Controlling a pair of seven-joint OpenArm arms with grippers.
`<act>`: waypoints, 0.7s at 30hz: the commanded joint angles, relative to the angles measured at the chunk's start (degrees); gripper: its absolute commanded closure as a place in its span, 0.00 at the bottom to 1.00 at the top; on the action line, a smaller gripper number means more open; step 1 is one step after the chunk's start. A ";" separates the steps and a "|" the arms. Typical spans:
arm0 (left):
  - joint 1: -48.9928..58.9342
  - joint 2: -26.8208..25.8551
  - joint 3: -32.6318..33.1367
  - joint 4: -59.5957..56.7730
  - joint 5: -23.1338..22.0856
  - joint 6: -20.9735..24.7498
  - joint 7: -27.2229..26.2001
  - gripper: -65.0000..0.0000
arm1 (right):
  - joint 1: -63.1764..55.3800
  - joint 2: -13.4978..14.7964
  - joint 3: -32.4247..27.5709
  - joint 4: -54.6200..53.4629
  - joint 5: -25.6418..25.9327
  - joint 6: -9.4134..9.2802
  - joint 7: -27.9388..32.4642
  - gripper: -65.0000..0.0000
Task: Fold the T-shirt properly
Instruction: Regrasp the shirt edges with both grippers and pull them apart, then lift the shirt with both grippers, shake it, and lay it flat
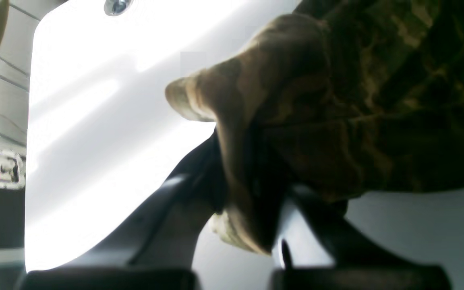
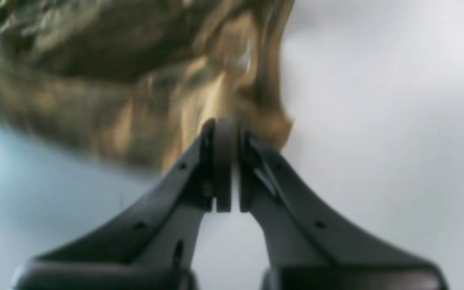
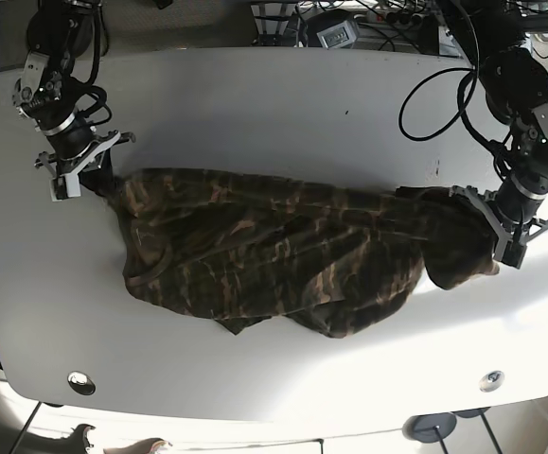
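Stretching the T-shirt (image 3: 283, 255) flat comes first — it lies bunched mid-surface (image 3: 255, 95). Your left gripper (image 1: 252, 209) pinches 1 edge, jaws clamped on cloth, and your right gripper is shut on nothing; once both hold cloth, pull apart evenly — avoid tugging hard.

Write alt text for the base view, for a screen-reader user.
Overhead view of a camouflage T-shirt stretched, rumpled, across a white table, one end pinched by a robot claw. The right claw is empty, near the end at the picture's left; the left claw holds the end at its right; black cables trail at the top right.
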 commanded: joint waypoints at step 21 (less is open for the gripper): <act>-9.31 -0.31 7.53 0.99 -1.26 3.53 3.15 1.00 | 0.53 -4.97 0.48 -5.27 0.75 7.81 -13.70 0.42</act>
